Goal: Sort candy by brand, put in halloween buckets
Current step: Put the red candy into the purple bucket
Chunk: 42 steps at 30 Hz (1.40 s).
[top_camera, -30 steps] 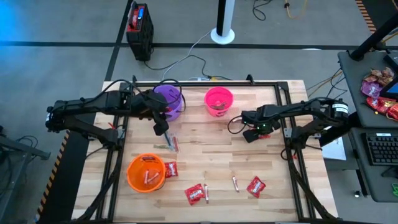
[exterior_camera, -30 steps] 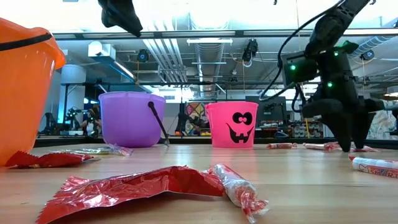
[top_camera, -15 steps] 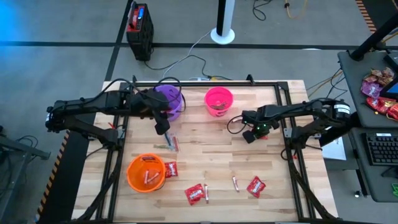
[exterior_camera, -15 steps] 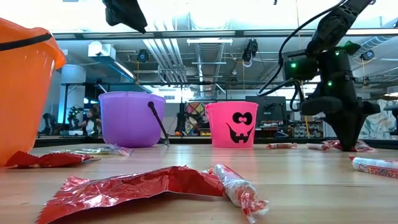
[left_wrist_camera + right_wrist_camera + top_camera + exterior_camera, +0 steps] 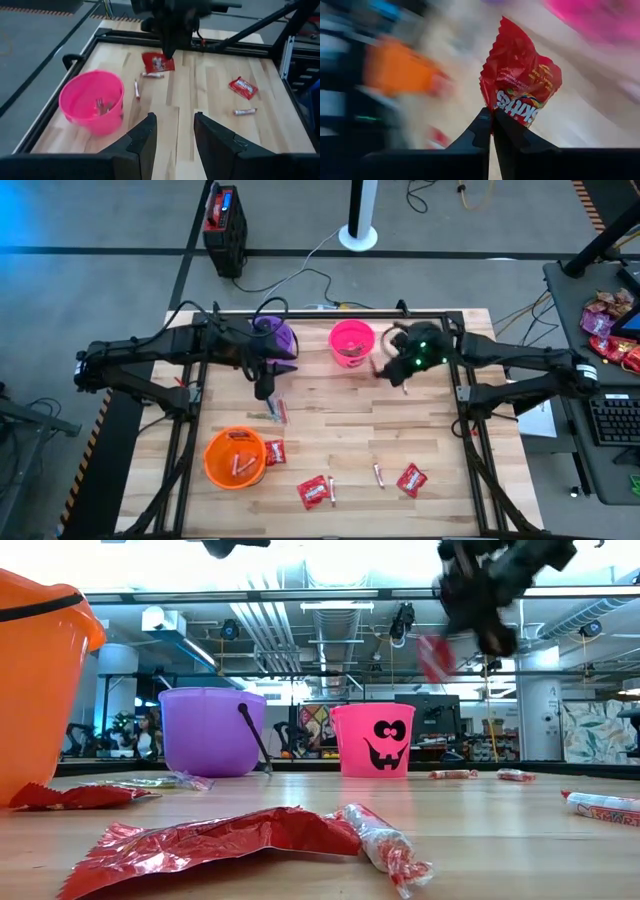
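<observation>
The right gripper (image 5: 491, 117) is pinching a red packet (image 5: 520, 87) by one edge, its fingers closed tight on the wrapper, and is carrying it in the air just right of the pink bucket (image 5: 351, 342) at the far middle of the worktop (image 5: 430, 430). In the low view the packet (image 5: 434, 655) is hanging well above the bucket's (image 5: 373, 740) rim, so clearance looks ample.

To do this step well, the gripper should be centring over the right bucket's mouth before letting go, because a packet held by its edge is dangling and may swing; a short pause over the opening would help it drop straight in. Which bucket takes the red packets I cannot tell for sure: the pink one is holding a few small pieces, too small to name, and the orange bucket (image 5: 235, 457) at the near left is holding pale sticks.

The left gripper (image 5: 172, 131) is hovering with its fingers apart and empty, near the purple bucket (image 5: 272, 340) at the far left, above a small piece (image 5: 277, 411) lying on the wood. More red packets (image 5: 312, 492) and sticks (image 5: 379, 474) are waiting along the near side of the worktop. The two arms are working close together at the far side, so the drop should stay clear of the left arm.
</observation>
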Tool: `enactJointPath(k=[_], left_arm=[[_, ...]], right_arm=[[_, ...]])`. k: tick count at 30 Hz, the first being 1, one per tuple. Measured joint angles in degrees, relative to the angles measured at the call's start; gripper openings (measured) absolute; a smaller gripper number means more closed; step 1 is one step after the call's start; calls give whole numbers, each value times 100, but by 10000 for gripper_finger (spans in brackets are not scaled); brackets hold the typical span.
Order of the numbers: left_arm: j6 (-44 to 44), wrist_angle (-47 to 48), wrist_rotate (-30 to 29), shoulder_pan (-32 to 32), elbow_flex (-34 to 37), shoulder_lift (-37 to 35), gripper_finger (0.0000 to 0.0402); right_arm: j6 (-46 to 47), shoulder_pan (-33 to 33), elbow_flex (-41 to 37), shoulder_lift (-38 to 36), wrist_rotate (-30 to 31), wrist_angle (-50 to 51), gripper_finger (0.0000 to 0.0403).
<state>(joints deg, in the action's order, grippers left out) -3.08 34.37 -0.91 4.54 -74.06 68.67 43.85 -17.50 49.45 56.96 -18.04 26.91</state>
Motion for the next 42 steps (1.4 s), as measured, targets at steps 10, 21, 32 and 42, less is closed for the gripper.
enactJointPath(k=[10, 21, 32, 42], left_arm=[[-331, -994, 197, 2, 0, 470, 161], [-471, -1595, 1189, 129, 0, 711, 238], [-451, -1749, 1375, 127, 2, 759, 153], [-493, -1548, 1244, 138, 0, 669, 30]], right_arm=[[305, 175, 98, 726, -1629, -4869, 8], [-958, 294, 1403, 1854, -2608, -4337, 8], [-2191, 297, 2716, 2476, -2747, -2210, 8], [-1911, 184, 2774, 2493, -2598, -2226, 13]])
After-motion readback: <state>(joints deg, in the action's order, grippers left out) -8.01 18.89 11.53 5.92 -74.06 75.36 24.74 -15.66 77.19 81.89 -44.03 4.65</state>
